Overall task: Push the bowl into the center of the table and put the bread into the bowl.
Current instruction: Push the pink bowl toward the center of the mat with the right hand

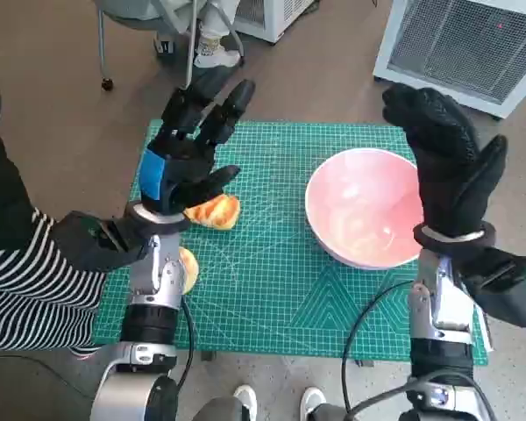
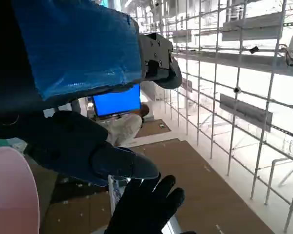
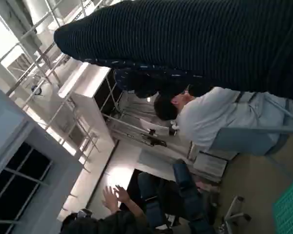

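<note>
The pink bowl (image 1: 366, 209) stands on the right half of the green cutting mat (image 1: 272, 281). A golden bread roll (image 1: 216, 211) lies on the mat's left half. My left hand (image 1: 186, 149) hovers raised above the roll with its fingers spread, holding nothing. My gloved right hand (image 1: 447, 158) is lifted over the bowl's right rim, fingers stretched out and empty. In the left wrist view the bowl's rim (image 2: 10, 195) shows beside my left hand (image 2: 83, 146), with the right glove (image 2: 146, 207) beyond it. In the right wrist view the right hand (image 3: 195, 44) shows only as a dark band.
A second orange-yellow piece (image 1: 188, 268) lies partly hidden behind my left forearm. A person in a striped sleeve (image 1: 26, 281) sits close at the left. Chair legs and a foot (image 1: 212, 48) stand beyond the table, a white unit (image 1: 473, 44) at the far right, and shoes (image 1: 242, 402) at the front edge.
</note>
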`<state>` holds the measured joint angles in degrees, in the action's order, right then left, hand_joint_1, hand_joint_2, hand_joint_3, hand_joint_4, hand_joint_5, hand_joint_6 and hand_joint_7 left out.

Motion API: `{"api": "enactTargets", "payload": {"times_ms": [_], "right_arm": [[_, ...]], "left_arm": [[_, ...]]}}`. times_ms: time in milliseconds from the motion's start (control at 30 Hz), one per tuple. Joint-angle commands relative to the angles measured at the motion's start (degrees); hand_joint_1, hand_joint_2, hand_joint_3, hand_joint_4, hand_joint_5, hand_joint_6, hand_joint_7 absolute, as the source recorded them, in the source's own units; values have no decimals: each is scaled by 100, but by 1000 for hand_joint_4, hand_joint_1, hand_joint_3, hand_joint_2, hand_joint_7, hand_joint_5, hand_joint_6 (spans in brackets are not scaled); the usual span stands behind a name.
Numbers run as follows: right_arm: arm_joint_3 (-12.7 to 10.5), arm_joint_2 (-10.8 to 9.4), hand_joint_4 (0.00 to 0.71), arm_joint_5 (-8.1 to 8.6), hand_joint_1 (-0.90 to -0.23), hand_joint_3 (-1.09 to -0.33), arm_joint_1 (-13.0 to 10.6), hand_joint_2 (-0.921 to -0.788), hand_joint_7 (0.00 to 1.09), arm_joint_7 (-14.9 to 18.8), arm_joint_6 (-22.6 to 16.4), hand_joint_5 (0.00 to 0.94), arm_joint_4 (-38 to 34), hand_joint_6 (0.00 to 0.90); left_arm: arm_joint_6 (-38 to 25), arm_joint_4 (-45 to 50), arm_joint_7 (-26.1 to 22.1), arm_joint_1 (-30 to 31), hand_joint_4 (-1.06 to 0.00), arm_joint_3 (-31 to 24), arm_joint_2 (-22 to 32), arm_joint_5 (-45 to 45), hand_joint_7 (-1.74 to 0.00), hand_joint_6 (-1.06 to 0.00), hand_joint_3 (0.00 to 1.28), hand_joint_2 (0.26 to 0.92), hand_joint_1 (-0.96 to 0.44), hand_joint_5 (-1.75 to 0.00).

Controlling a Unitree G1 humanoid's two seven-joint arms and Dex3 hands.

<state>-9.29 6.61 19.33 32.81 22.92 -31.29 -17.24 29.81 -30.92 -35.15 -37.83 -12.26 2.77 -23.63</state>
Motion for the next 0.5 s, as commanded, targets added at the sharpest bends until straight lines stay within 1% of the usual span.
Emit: {"api": "enactTargets", "payload": {"times_ms": [33,500], "right_arm": [[-7,-3,211,46,-686,-719,-134,-921,403,50,73,1,-23,121],[19,-3,211,84,-686,-718,-165,-921,404,67,70,1,-16,121]], "left_arm": [[-75,95,-2,-30,-276,-3,44,-66,-489,-137,143,921,-412,0],[-130,230,49,56,-279,-8,66,-31,-489,-133,144,921,-411,-1]]}}
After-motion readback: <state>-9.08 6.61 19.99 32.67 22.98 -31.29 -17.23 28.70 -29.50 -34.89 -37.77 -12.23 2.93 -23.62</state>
